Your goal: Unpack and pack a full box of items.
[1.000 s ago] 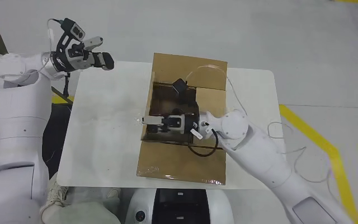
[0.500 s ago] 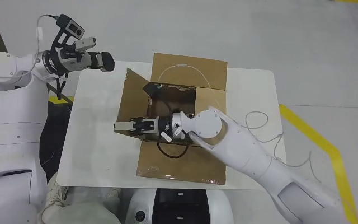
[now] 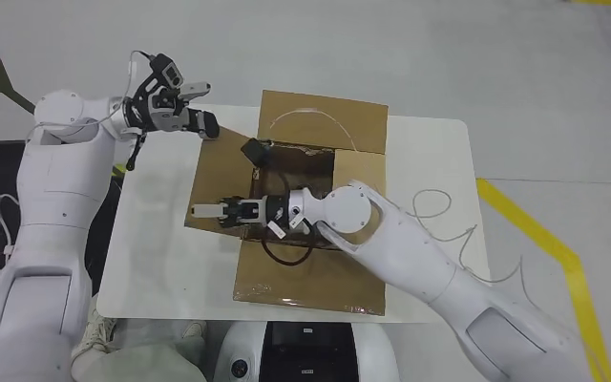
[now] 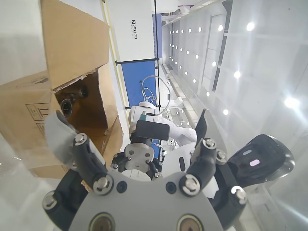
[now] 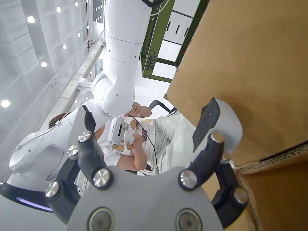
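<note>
Glossy white arms (image 3: 420, 258), braided black cable (image 5: 151, 5), silver screws (image 4: 102, 183) on grey plates (image 4: 149, 205)

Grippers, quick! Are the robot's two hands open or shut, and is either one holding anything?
Left gripper: open, holding nothing.
Right gripper: open, holding nothing, one finger by the cardboard flap.

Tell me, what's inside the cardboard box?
Inside the box, two dark round-ended things show just under the opening. The raised flap and deep shadow cover the rest, so I cannot tell what else is there.
</note>
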